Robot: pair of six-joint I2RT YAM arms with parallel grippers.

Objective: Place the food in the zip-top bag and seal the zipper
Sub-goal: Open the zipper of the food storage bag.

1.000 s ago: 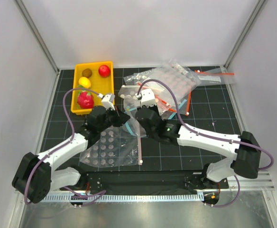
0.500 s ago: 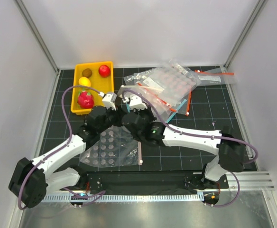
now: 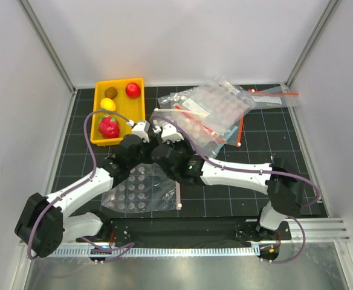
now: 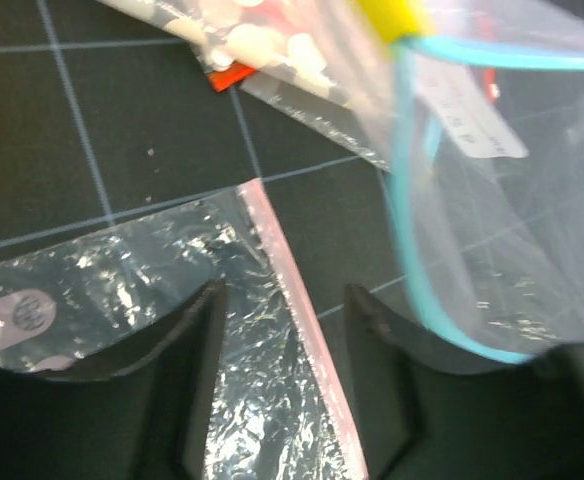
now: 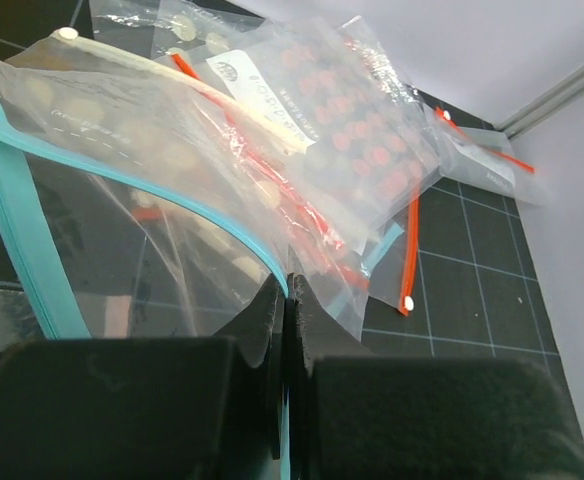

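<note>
Jaws parted and gripping nothing, the left gripper hangs over the dotted bag lying nearest on the counter. Beside it the right gripper pinches the zip-top bag; its blue zipper shows plainly only in the wrist views. Spare bags crowd 1 o'clock; food sits in the yellow tray at 11 o'clock.

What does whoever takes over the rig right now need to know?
Left gripper: fingers open over the dotted bag, holding nothing.
Right gripper: shut on the zip-top bag at its blue zipper; mouth looks open.
Food: all four fruits in the yellow bin, none bagged.
Done: bag gripped. Left: load the fruits, seal the zipper.
</note>
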